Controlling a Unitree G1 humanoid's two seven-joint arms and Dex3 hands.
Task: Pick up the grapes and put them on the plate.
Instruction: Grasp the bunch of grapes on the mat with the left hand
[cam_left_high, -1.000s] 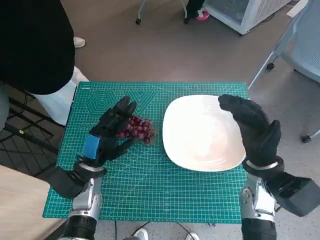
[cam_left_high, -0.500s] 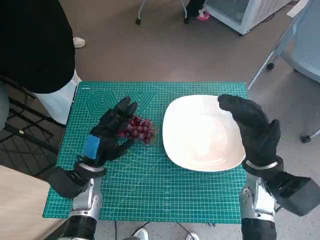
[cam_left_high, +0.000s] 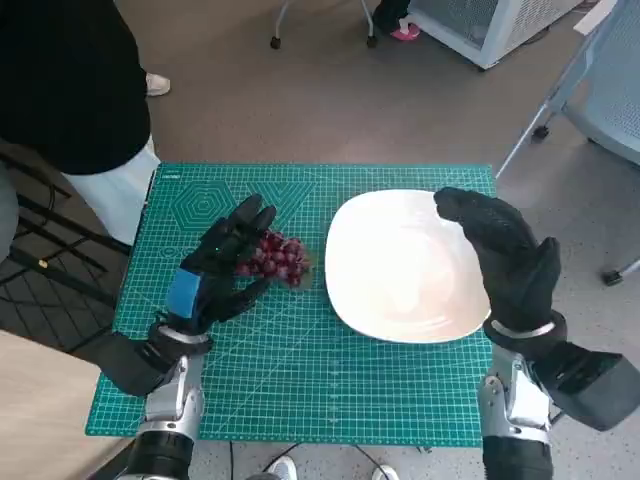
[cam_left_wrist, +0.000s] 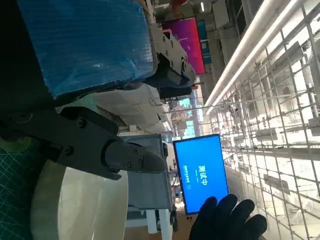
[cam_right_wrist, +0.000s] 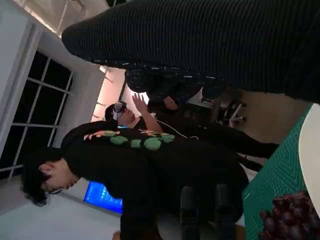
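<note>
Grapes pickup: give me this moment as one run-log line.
grapes: on green mat, beside plate | left hand: fingers above grapes, not lifted | right hand: open over plate edge | plate: bare

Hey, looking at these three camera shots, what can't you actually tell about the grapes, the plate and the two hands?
- Head view: the left hand covers part of the grapes; whether its fingers touch them is hidden.
- Head view: the right hand covers the plate's right rim; contact is unclear.
- Left wrist view: grapes out of sight; the plate is cut off by the edge.
- Right wrist view: grapes cut off at the corner; the glove's fingers don't show.
</note>
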